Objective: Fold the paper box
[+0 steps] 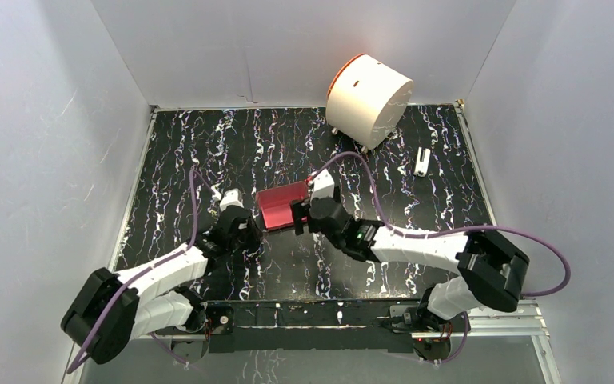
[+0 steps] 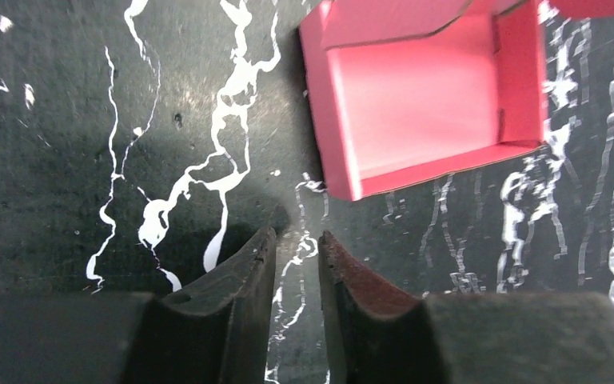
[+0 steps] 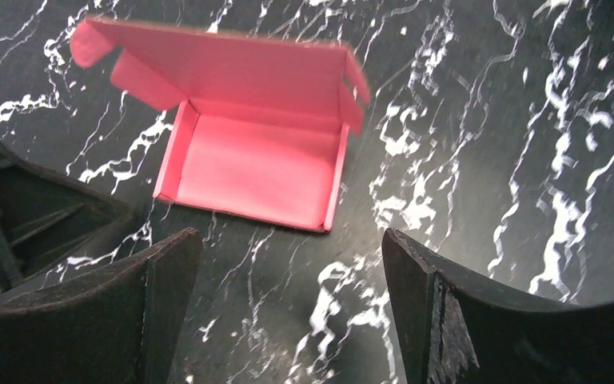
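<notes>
Looking light and easily creased, the paper box (image 3: 256, 160) probably wants a gentle lid-edge pinch; beside it, left hand (image 2: 297, 238) barely parted, right hand (image 3: 288, 240) wide, both empty.

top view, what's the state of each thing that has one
box: walls folded up, lid open, not held
left end effector: slightly open, empty, short of the box
right end effector: wide open, empty, short of the box
cylinder: tilted, at the back
</notes>
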Controlling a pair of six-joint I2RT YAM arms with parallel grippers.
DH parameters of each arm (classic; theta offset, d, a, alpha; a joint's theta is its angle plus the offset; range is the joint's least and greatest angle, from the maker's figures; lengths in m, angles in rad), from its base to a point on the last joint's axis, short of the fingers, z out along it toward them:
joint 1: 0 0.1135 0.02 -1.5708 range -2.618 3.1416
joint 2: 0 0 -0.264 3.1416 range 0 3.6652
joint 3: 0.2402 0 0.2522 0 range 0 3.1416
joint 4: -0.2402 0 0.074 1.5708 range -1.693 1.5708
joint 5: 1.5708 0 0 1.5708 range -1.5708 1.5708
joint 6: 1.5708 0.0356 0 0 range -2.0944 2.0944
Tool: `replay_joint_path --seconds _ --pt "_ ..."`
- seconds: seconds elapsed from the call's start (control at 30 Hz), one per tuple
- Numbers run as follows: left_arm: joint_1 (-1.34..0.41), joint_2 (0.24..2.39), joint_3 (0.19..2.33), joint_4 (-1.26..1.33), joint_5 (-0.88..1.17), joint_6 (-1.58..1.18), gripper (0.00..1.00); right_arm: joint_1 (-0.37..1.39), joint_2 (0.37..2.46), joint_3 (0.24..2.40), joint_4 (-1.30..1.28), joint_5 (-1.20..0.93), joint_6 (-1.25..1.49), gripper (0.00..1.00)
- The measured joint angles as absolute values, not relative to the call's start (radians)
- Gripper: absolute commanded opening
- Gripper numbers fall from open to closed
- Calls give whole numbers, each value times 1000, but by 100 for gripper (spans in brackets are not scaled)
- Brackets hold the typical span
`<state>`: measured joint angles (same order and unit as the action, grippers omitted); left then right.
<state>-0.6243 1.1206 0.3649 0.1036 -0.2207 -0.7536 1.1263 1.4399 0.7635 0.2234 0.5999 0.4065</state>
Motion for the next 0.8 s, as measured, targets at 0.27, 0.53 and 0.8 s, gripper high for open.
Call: replay_joint_path --seconds 0.27,0.53,0.8 --pt "-608 1057 559 -57 -255 -683 50 856 1428 865 168 218 145 91" --pt "-501 1153 743 -186 -196 -608 48 690 1580 1111 18 -122 -107 84" --pt "-454 1303 916 -315 -107 -498 40 681 1742 1256 -134 -262 -262 68"
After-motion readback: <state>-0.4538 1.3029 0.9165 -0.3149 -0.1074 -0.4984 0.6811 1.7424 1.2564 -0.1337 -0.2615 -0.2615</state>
